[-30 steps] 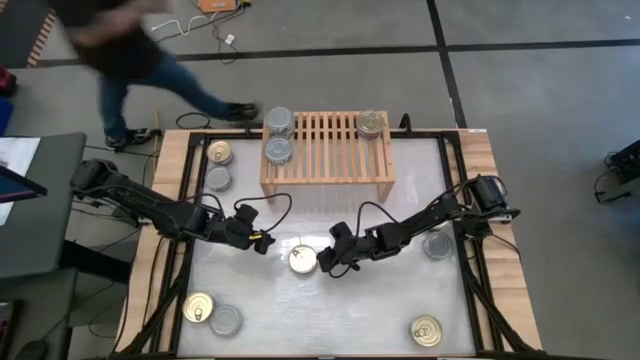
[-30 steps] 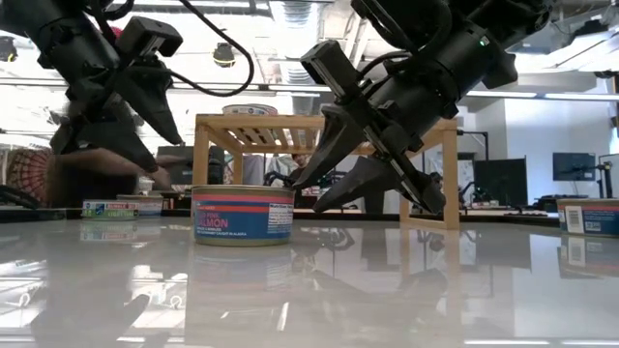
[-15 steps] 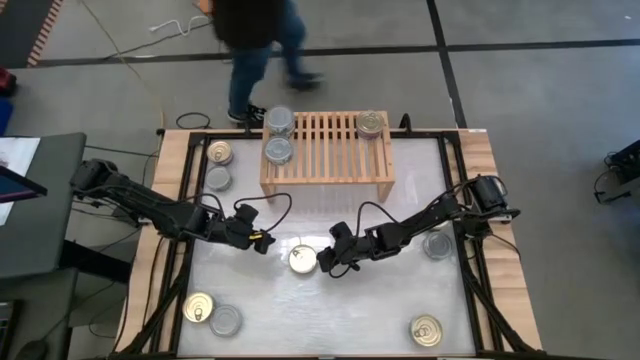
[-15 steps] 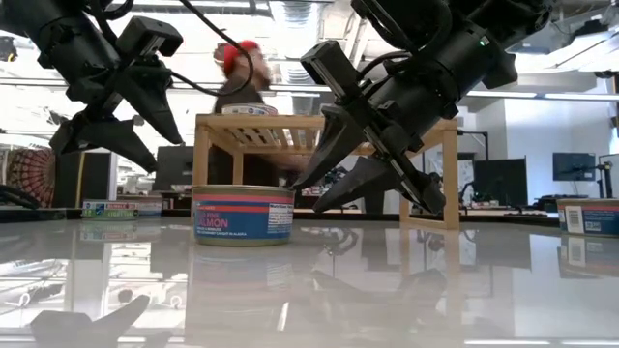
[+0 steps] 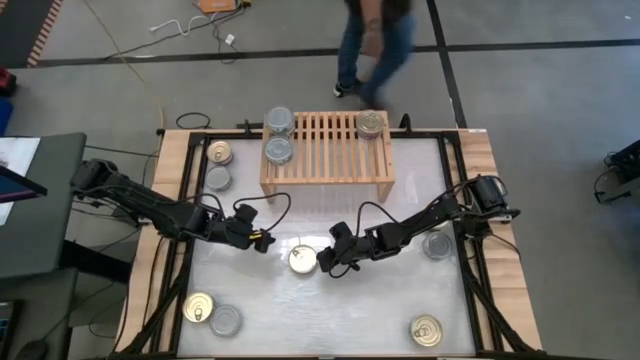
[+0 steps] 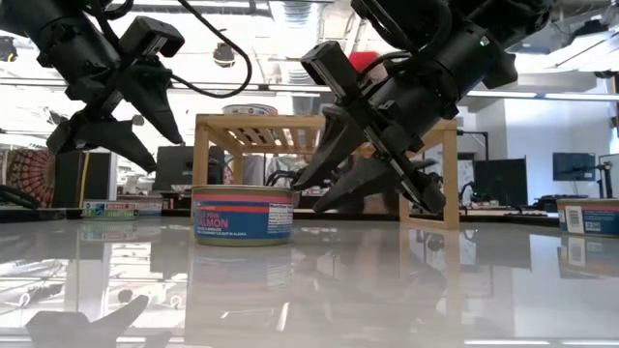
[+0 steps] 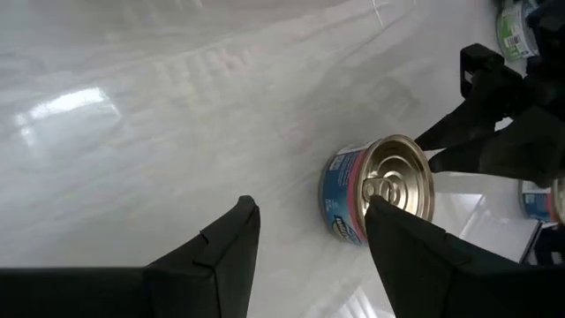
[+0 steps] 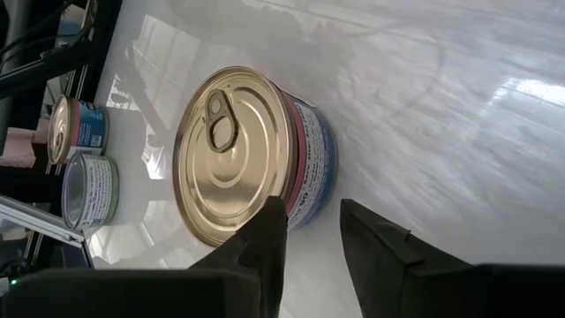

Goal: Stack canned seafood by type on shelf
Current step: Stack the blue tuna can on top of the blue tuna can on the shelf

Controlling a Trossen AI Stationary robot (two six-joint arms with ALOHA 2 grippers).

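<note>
Nothing on the worktop (image 5: pixel 330 310) is shifting; only a person (image 5: pixel 375 45) is walking past behind the shelf (image 5: pixel 327 150). I'm keeping the salmon tin (image 5: pixel 302 259) standing free in front of that shelf, right gripper (image 5: pixel 326 263) just beside it, left gripper (image 5: pixel 262 243) near, both apart and empty. Wrist views are revealing its gold pull-tab lid; the low view is showing its label.
</note>
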